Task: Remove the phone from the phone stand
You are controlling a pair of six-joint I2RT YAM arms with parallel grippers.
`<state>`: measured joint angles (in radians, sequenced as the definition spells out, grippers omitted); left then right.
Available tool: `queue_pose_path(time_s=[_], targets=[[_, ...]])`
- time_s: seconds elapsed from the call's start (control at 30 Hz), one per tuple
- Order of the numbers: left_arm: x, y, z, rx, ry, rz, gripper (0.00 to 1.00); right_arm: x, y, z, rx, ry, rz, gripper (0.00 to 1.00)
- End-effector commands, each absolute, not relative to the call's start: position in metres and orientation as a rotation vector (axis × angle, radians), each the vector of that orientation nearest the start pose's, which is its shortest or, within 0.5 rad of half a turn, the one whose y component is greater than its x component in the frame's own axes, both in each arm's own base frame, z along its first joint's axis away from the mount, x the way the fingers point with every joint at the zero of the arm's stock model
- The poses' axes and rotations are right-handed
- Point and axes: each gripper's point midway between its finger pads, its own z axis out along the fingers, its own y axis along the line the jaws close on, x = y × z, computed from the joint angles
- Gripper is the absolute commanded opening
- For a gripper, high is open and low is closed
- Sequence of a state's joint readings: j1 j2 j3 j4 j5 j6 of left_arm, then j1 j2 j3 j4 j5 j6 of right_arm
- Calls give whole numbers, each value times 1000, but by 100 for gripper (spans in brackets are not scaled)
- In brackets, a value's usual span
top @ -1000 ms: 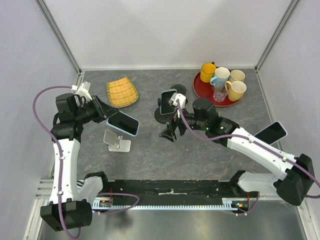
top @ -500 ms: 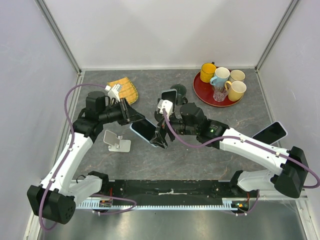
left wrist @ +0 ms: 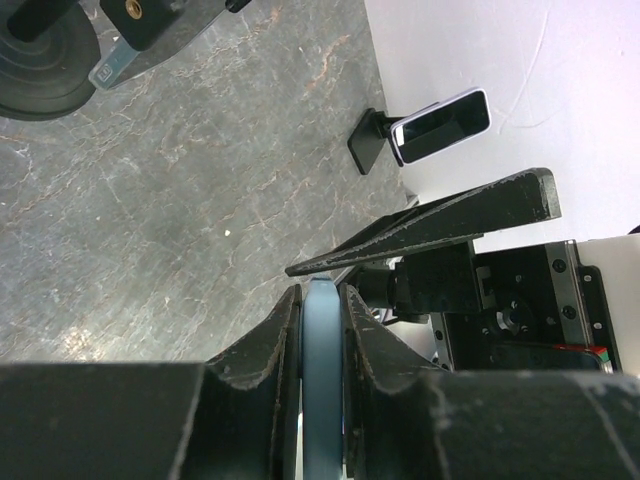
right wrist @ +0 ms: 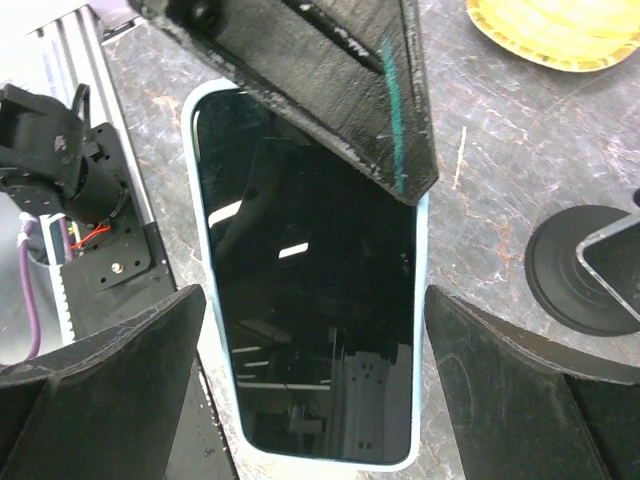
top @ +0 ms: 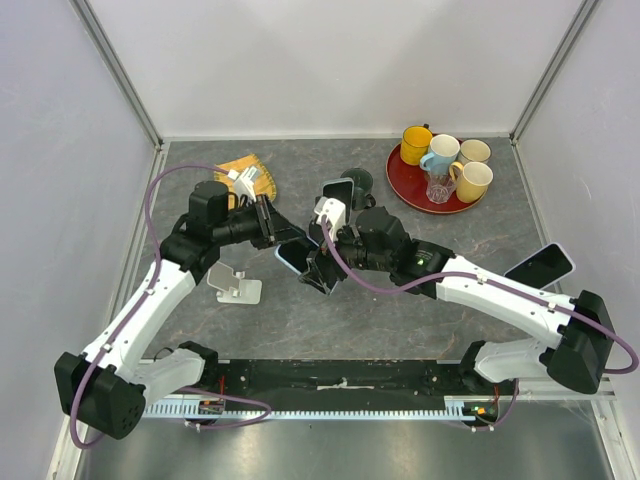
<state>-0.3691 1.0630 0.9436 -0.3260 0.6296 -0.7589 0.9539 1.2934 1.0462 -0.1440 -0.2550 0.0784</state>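
Centrally, the left gripper (left wrist: pixel 320 300) clenched the light-blue phone (right wrist: pixel 310 280) by its faces, its long axis running top-to-bottom in the right wrist view; the right gripper (right wrist: pixel 315 300) gaped around it.

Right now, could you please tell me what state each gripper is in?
Left gripper: closed on the phone.
Right gripper: open, straddling the same phone.

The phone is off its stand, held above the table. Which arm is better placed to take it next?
Right. The right tool is open, one finger on either side of the phone, while the left tool is shut on its front and back faces and can only let go.
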Motion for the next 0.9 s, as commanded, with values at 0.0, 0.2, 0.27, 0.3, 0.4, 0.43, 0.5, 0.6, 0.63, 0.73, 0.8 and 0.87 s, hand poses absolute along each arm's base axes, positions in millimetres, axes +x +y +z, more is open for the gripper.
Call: queue_pose_path(time_s=[0.0, 0.2, 0.27, 0.3, 0.4, 0.43, 0.5, 0.6, 0.63, 0.73, 0.8, 0.87], targets=[[245, -240, 294, 24, 2086, -1397, 2, 209, 362, 241, -977, 1787, 855, 98], [245, -240, 291, 5, 2100, -1399, 2, 207, 364, 232, -1022, 1808, 832, 98], [245, -241, 291, 6, 2099, -1401, 2, 205, 366, 228, -1040, 1814, 824, 98], [245, -241, 291, 4, 2101, -1399, 2, 206, 365, 228, -1035, 1813, 815, 97], [245, -240, 290, -4, 2104, -1396, 2, 207, 364, 229, -1036, 1811, 788, 89], [246, -240, 289, -7, 2108, -1392, 2, 208, 362, 229, -1032, 1815, 770, 82], [247, -238, 283, -27, 2129, -1372, 2, 209, 360, 231, -1033, 1811, 746, 75], [248, -236, 277, -39, 2154, -1341, 2, 211, 356, 231, -1031, 1824, 704, 58], [248, -236, 277, -30, 2151, -1333, 4, 210, 354, 231, -1032, 1833, 694, 48], [250, -233, 276, -15, 2158, -1291, 28, 209, 349, 226, -1030, 1858, 683, 36], [253, -229, 279, -12, 2159, -1244, 51, 205, 345, 220, -1035, 1887, 679, 32], [259, -222, 286, 11, 2134, -1169, 67, 202, 341, 210, -1027, 1935, 677, 28]])
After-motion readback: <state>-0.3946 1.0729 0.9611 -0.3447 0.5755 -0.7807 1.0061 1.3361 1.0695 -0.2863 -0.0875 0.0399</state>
